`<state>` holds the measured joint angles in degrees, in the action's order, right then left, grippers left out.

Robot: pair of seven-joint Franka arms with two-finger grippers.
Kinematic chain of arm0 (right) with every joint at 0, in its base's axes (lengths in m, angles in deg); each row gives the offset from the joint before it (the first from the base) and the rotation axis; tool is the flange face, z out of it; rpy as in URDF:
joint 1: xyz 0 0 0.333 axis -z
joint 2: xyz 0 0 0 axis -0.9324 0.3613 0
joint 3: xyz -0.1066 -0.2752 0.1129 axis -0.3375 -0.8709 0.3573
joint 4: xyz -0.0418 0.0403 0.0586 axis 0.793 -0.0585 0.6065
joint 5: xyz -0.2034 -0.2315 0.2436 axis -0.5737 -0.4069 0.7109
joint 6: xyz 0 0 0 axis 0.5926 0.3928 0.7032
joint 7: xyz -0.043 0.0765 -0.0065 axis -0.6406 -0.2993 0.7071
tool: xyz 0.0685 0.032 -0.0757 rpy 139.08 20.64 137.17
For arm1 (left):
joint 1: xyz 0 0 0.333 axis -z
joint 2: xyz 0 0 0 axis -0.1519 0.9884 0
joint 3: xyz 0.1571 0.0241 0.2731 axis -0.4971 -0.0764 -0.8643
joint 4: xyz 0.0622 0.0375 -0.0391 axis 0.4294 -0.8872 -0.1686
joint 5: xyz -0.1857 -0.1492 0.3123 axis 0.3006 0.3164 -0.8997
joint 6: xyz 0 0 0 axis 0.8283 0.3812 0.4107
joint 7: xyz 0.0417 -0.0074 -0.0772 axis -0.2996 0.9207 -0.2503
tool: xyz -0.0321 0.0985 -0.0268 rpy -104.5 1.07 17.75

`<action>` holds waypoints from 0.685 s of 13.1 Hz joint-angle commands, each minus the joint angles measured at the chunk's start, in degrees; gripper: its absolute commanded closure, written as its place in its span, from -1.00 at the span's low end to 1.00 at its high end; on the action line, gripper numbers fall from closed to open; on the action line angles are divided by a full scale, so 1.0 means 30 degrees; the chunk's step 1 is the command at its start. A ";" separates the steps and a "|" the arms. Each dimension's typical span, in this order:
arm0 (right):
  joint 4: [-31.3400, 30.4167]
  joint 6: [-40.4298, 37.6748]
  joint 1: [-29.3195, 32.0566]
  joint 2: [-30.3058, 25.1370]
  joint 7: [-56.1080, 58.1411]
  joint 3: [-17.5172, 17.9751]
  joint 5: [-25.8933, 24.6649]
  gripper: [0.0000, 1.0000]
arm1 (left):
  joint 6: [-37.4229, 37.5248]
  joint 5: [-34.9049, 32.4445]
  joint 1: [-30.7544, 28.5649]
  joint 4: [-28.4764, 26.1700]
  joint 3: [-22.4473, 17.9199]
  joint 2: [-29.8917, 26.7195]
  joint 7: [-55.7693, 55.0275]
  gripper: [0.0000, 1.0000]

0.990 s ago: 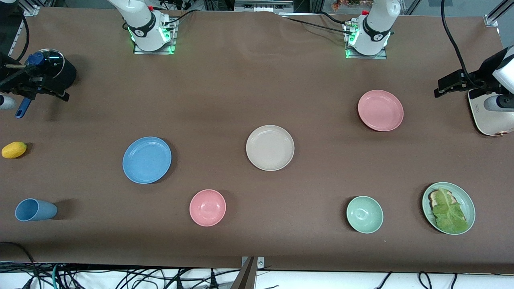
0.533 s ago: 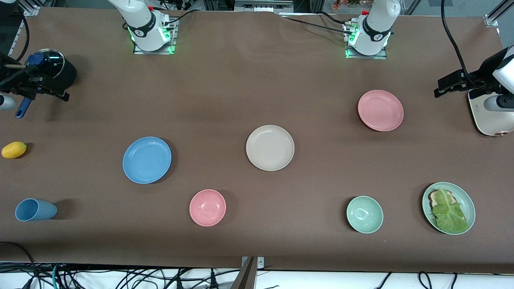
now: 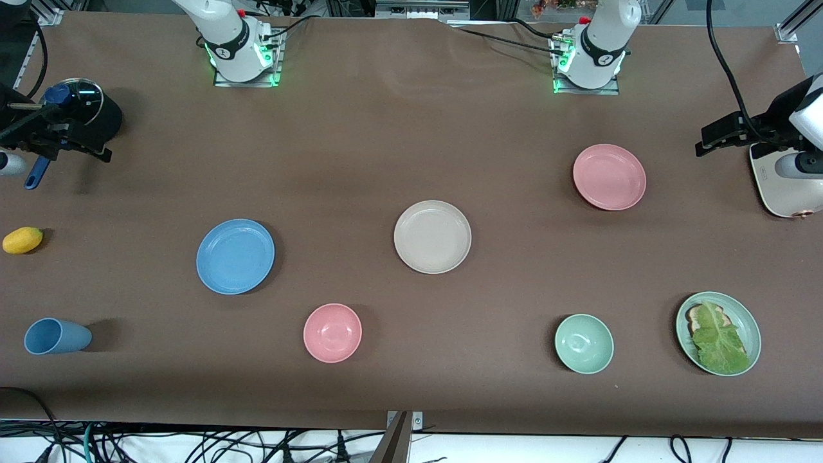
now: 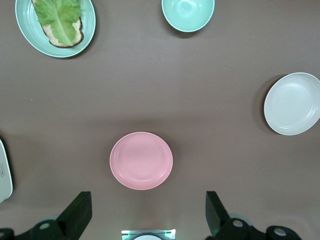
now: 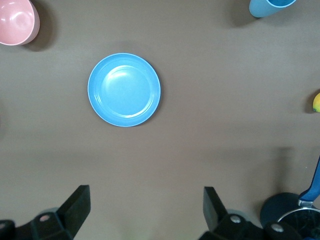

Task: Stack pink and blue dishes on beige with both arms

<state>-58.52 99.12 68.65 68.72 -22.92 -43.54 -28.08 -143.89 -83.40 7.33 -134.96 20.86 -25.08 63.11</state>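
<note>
Flat round beige matte plate (image 3: 432, 236) lay rim-up at mid-counter; round, no long axis. Flat pink matte plate (image 3: 609, 177) sat toward the left arm's end, light blue matte plate (image 3: 235, 256) toward the right arm's. Left hand (image 4: 145, 215) hung over pink, fingers wide. Right hand (image 5: 145, 212) hung near blue, wide.

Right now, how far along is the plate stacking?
Nothing is stacked yet. The beige plate lies bare, with the pink plate and blue plate apart from it on the table. The left tool and right tool are open, holding nothing. Both plates remain to move.
</note>
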 commanded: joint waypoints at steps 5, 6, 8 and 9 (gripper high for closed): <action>0.0270 -0.0088 -0.0033 0.0026 0.0210 0.0078 -0.0236 -1.00 | 0.0071 0.0076 -0.0119 0.0130 -0.0075 0.1310 0.0372 -1.00; 0.0270 -0.0088 -0.0033 0.0026 0.0210 0.0078 -0.0236 -1.00 | 0.0070 0.0134 -0.0119 0.0130 -0.0075 0.1778 0.0372 -1.00; 0.0270 -0.0088 -0.0033 0.0026 0.0210 0.0078 -0.0236 -1.00 | -0.0017 0.0164 -0.0119 0.0217 -0.0075 0.3065 0.0343 -1.00; 0.0270 -0.0117 -0.0033 0.0026 0.0210 0.0078 -0.0236 -1.00 | -0.0250 0.0135 -0.0090 0.0478 -0.0075 0.3680 0.0314 -1.00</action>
<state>-58.52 99.12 68.64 68.72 -22.90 -43.47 -28.09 -144.15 -83.39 7.25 -135.36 20.63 -17.82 63.11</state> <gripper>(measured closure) 0.000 0.000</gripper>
